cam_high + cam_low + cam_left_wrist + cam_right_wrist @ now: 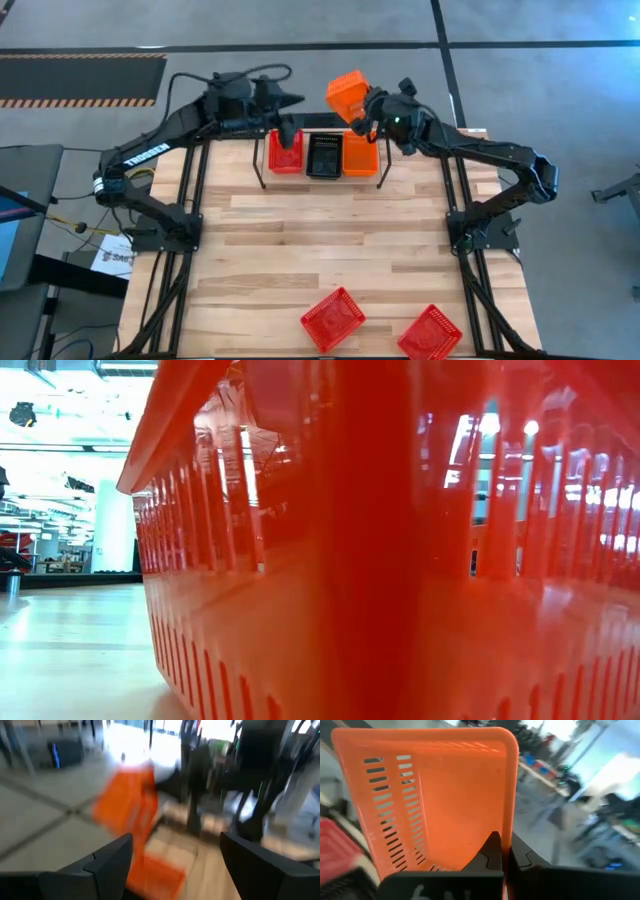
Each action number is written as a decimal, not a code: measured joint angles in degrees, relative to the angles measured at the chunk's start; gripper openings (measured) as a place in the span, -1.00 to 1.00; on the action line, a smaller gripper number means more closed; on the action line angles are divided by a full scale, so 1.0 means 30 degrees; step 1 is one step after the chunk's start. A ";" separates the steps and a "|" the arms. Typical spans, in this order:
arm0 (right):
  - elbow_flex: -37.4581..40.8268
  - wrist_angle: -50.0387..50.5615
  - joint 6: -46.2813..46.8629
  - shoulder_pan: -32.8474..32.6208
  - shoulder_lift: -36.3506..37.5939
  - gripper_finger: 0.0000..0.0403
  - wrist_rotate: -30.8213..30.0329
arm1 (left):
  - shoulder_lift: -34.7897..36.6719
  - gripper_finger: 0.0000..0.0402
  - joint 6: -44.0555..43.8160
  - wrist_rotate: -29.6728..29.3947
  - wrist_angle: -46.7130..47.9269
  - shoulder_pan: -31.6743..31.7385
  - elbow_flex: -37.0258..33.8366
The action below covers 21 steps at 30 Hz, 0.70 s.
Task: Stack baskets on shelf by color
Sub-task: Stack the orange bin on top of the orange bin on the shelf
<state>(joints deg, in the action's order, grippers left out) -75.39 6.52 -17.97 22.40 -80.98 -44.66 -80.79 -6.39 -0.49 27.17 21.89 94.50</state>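
A robotics lab or workshop hall: polished grey concrete floor with black-and-yellow hazard striping, bright overhead ceiling lights, distant cluttered workbenches.

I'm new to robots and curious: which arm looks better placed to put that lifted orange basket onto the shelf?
The right one: its gripper is shut on the orange basket, above the shelf's orange stack. The left gripper, open, is over the red stack.

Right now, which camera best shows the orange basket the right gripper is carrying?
The right wrist view: the held orange basket fills it, the right gripper shut on its wall. The high view shows it small beyond the shelf; the left wrist blurred; the low view not at all.
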 joint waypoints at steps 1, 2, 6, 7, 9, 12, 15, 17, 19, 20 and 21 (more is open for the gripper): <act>-0.0473 0.0576 0.0455 0.0141 0.0022 -0.99 0.0673 | 0.0039 0.42 -0.0217 -0.0279 0.1102 -0.0109 -0.0003; -0.1012 0.1386 0.1095 0.0325 0.0041 -0.99 0.1378 | 0.0072 0.42 -0.0520 -0.0778 0.2186 -0.0258 -0.0029; -0.3541 0.5538 0.3854 0.1485 0.0034 -0.99 0.5228 | 0.0079 0.42 -0.2096 -0.3181 0.5554 -0.1123 -0.0036; -0.4063 0.6467 0.4456 0.1814 0.0034 -0.99 0.6185 | 0.0017 0.42 -0.2428 -0.3772 0.6207 -0.1396 -0.0036; -0.5010 0.8559 0.5773 0.2585 0.0022 -0.99 0.8562 | -0.0219 0.42 -0.2921 -0.4900 0.7011 -0.2096 -0.0036; -0.5977 1.1504 0.7464 0.4007 0.0006 -0.99 1.2327 | -0.0521 0.42 -0.3431 -0.6177 0.7920 -0.3075 -0.0066; -0.6039 1.3723 0.8632 0.5027 0.0001 -0.99 1.4459 | -0.0770 0.42 -0.3796 -0.7153 0.8289 -0.3845 -0.0051; -0.5960 1.4864 0.9265 0.5392 -0.0025 -0.99 1.4765 | -0.0954 0.42 -0.3992 -0.7811 0.8148 -0.4346 -0.0051; -0.5611 1.4867 1.0188 0.5459 -0.0045 -0.99 1.4901 | -0.0977 0.42 -0.4107 -0.8414 0.8295 -0.4588 -0.0058; -0.5392 1.4782 1.0797 0.5377 -0.0093 -0.99 1.4913 | -0.1028 0.42 -0.4118 -0.8641 0.8170 -0.4718 -0.0055; -0.5142 1.4800 1.1382 0.5316 -0.0164 -0.99 1.4920 | -0.1080 0.42 -0.4148 -0.8854 0.8051 -0.4829 -0.0036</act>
<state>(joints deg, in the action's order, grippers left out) -90.82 50.92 16.18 38.35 -81.47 0.10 -84.03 -18.84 -27.05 51.32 7.40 94.39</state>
